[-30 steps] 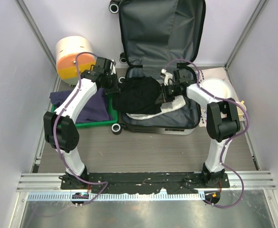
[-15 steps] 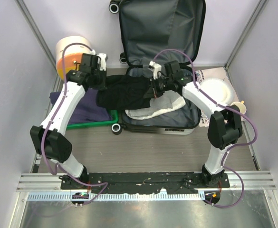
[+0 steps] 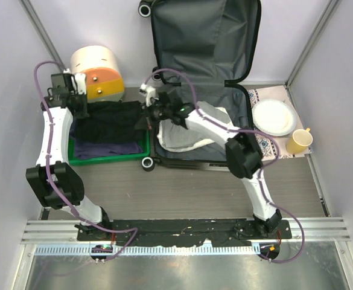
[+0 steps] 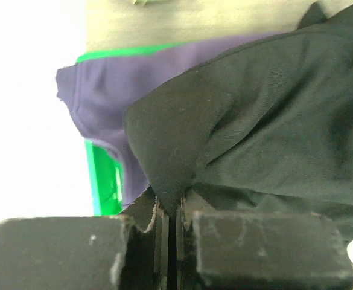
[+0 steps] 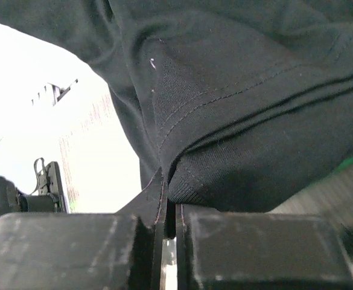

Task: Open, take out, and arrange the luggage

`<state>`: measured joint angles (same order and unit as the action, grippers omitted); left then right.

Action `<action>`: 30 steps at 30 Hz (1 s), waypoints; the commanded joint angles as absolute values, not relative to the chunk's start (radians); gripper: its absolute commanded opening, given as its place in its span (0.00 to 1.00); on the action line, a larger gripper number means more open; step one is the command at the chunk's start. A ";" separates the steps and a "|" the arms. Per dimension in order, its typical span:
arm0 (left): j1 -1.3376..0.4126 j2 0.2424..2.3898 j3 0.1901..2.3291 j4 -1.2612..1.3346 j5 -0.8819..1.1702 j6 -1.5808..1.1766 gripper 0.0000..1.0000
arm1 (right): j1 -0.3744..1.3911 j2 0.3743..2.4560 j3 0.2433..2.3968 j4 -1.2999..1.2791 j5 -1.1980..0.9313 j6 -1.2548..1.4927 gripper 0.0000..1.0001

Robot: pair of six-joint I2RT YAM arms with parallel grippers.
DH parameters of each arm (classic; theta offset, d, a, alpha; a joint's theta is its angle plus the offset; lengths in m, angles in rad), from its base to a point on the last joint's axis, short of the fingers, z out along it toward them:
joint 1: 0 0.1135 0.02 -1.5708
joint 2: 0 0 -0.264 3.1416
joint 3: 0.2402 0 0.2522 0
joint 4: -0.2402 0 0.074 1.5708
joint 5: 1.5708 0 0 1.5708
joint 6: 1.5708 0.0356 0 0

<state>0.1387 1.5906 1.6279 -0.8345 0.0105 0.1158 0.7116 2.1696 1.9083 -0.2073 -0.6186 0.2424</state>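
Right arm [image 3: 209, 125] outstretched leftward across luggage [image 3: 200, 36]

A robot lab test cell, not a home. Plain pale wall panels [image 3: 7, 90] close in three sides, held by bare aluminium posts [image 3: 41, 36]. Two white arms [image 3: 49, 139] are bolted to a black base plate [image 3: 182, 228] on an aluminium rail [image 3: 321, 229] at the near edge of a wood-grain worktop [image 3: 188, 187]. The household things, a luggage [image 3: 206, 36], a plate [image 3: 274, 116], a mug [image 3: 298, 141] and a green tray [image 3: 107, 159], stand as props.
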 commanded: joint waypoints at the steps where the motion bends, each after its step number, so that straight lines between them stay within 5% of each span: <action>1: 0.215 1.632 1.521 -0.750 -0.003 0.250 0.00 | 0.779 2.331 2.046 -0.123 -0.588 0.365 0.01; 3: 0.244 1.654 1.497 -0.736 0.021 0.279 0.00 | 0.788 2.364 2.060 -0.121 -0.578 0.368 0.11; 4: 0.255 1.670 1.488 -0.739 0.028 0.284 0.00 | 0.795 2.362 2.056 -0.120 -0.571 0.356 0.23; 5: 0.270 1.698 1.493 -0.758 0.026 0.287 0.07 | 0.793 2.353 2.051 -0.124 -0.565 0.348 0.47; 6: 0.278 1.712 1.503 -0.782 0.032 0.288 0.32 | 0.790 2.341 2.048 -0.133 -0.554 0.335 0.54; 9: 0.302 1.720 1.571 -0.850 0.070 0.281 0.76 | 0.758 2.269 2.048 -0.175 -0.531 0.299 0.66; 12: 0.305 1.671 1.640 -0.885 0.202 0.285 1.00 | 0.683 2.180 2.045 -0.238 -0.541 0.296 0.66; 19: 0.097 1.625 1.851 -0.991 0.425 0.357 1.00 | 0.470 1.959 1.840 -0.463 -0.535 0.120 0.66; 30: -0.423 1.755 1.855 -0.921 0.423 0.063 0.91 | 0.242 1.874 1.555 -0.466 -0.437 0.026 0.65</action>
